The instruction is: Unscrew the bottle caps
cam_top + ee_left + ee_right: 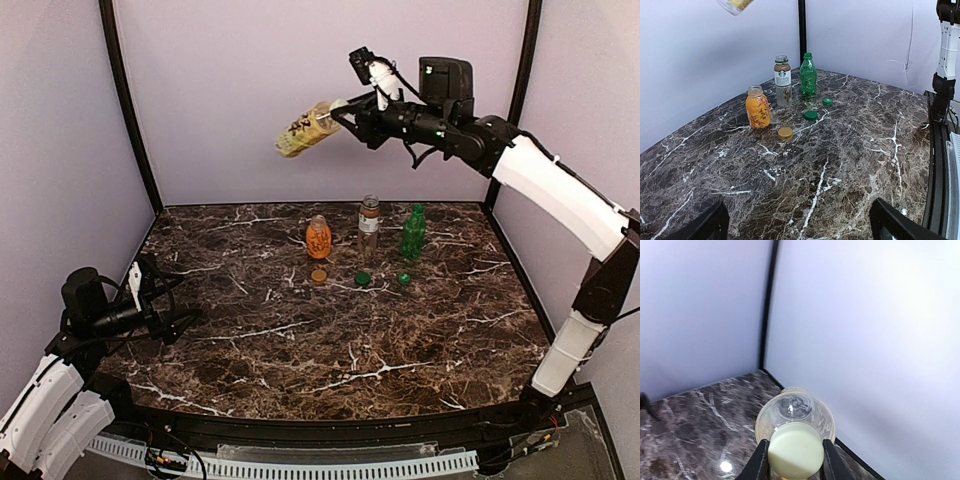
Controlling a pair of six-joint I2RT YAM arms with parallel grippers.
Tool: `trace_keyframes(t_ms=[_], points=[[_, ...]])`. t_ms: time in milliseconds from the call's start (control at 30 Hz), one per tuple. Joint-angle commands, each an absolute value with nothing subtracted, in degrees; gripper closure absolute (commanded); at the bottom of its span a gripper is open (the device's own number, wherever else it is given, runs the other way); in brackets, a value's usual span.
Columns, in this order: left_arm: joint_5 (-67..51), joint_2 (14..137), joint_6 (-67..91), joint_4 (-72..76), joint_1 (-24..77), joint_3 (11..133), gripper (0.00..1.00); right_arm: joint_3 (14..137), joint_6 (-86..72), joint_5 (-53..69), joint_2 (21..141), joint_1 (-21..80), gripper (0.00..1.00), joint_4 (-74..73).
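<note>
High above the table's back, my right gripper (347, 110) (795, 462) is shut on the pale yellow cap (795, 450) of a clear bottle (305, 130) (801, 407). The bottle hangs tilted in the air, its base pointing left. Three loose caps lie on the marble: tan-gold (319, 275) (785, 133), dark green (362, 279) (811, 115), bright green (404, 279) (827, 101). Low at the table's left side, my left gripper (185, 318) (800, 230) is open and holds nothing, well short of the caps.
Three uncapped bottles stand upright behind the caps: an orange one (318, 237) (758, 107), a coffee bottle (369, 228) (782, 80) and a green one (413, 232) (808, 75). Purple walls with black corner posts (128, 110) enclose the marble table (330, 350).
</note>
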State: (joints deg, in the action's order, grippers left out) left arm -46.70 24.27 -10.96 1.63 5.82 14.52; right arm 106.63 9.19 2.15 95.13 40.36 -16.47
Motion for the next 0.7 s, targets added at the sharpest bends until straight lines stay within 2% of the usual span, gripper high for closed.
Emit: trace_keyframes(t_ms=[0,167,367,667], points=[[-47.7,24.0,-11.9,1.1,5.3,13.8,0.01,111.2,10.3,27.2,100.9,46.3,1.0,-12.3],[-47.9,23.8,-13.6,0.4,5.3,14.2,0.01,115.3,12.0,38.6,107.6,52.7,1.0,-19.5],[-49.0,23.8,-14.5,-1.5,5.3,14.4,0.01,117.5,14.0,38.4,112.0,56.6,1.0,-28.3],[-51.2,24.2,-15.1,-2.0,5.3,14.0,0.01,116.1,10.2,41.2,115.6,57.6,1.0,-29.2]])
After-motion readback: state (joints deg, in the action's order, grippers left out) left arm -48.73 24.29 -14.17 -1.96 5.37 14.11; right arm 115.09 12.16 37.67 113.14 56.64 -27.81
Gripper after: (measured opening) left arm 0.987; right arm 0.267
